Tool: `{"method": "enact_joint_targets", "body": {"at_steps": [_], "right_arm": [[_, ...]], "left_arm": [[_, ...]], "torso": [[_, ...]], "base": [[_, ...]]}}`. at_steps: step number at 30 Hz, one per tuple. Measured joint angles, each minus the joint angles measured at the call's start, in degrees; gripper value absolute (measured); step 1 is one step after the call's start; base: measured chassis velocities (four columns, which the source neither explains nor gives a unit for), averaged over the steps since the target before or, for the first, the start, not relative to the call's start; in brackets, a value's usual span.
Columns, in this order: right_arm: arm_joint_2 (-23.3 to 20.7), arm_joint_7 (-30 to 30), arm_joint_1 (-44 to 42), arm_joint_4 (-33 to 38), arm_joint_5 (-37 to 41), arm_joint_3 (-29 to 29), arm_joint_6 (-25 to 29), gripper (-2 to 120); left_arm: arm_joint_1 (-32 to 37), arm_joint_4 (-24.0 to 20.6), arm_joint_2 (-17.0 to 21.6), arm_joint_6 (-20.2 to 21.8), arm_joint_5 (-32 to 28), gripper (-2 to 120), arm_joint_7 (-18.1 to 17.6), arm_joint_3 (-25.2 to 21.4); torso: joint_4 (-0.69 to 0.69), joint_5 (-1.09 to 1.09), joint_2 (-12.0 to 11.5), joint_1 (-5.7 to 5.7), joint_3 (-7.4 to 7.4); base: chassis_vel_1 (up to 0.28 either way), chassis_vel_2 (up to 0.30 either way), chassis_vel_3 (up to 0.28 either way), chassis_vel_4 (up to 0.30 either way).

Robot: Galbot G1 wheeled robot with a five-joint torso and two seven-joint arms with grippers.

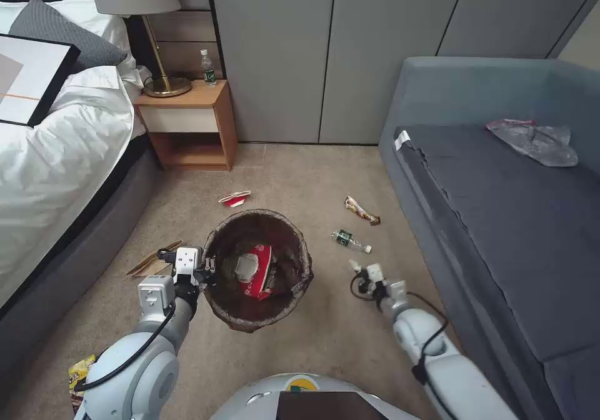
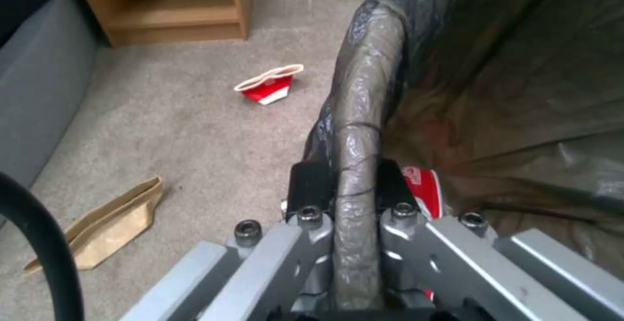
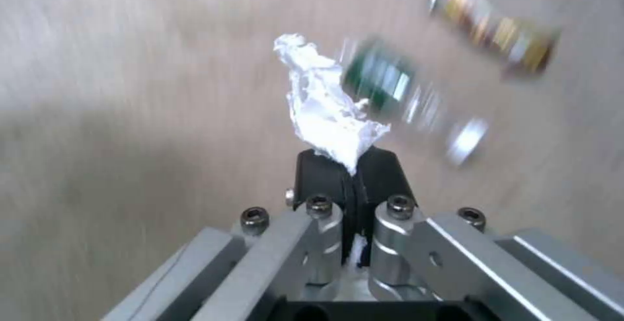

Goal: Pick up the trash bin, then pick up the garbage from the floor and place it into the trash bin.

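My left gripper (image 1: 209, 269) (image 2: 351, 182) is shut on the near-left rim of the trash bin (image 1: 300, 245) (image 2: 364, 67), a round bucket lined with a dark bag. A red-white carton (image 1: 256, 271) lies inside it. To the bin's right, my right gripper (image 1: 359, 269) (image 3: 351, 165) is shut on a crumpled white tissue (image 3: 321, 111) above the carpet. On the floor lie more garbage pieces: a clear bottle with green label (image 1: 350, 240) (image 3: 390, 87), a brown snack wrapper (image 1: 362, 210) (image 3: 497, 28), a red-white carton (image 1: 235, 198) (image 2: 270, 85), tan cardboard (image 1: 152, 260) (image 2: 104, 226) and a yellow wrapper (image 1: 80, 373).
A bed (image 1: 56, 157) runs along the left, with a wooden nightstand (image 1: 187, 123) holding a lamp and a bottle (image 1: 207, 69). A grey sofa (image 1: 500, 220) fills the right side, with a grey see-through plastic bag (image 1: 534, 140) on it. Open carpet lies between them.
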Motion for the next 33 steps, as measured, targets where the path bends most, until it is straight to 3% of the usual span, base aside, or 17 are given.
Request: {"method": "enact_joint_targets", "body": {"at_steps": [7,15,25,33], "right_arm": [[-6.7,-0.3,-0.8,14.5,7.7,5.0,-3.3,0],[-10.7,-0.7,1.5,28.2,14.2,5.0,-6.5,0],[-13.7,-1.0,5.5,35.9,20.1,-0.4,-8.2,0],[-16.4,-4.6,9.9,37.7,23.4,-4.3,-8.6,0]], "left_arm": [[0.1,0.0,0.0,0.1,0.1,2,0.0,0.3],[0.3,0.0,0.0,0.4,0.2,2,-0.4,0.4],[0.4,0.0,0.0,0.9,0.3,2,-0.5,0.5],[0.3,0.0,0.0,1.1,0.3,2,-0.6,0.9]], "torso": [[0.01,0.01,0.0,0.0,0.0],[0.0,0.0,0.0,0.0,0.0],[0.0,0.0,0.0,0.0,0.0],[0.01,0.0,0.0,0.0,0.0]], "base": [[0.0,0.0,0.0,0.0],[0.0,0.0,0.0,0.0],[0.0,0.0,0.0,0.0],[0.0,0.0,0.0,0.0]]}}
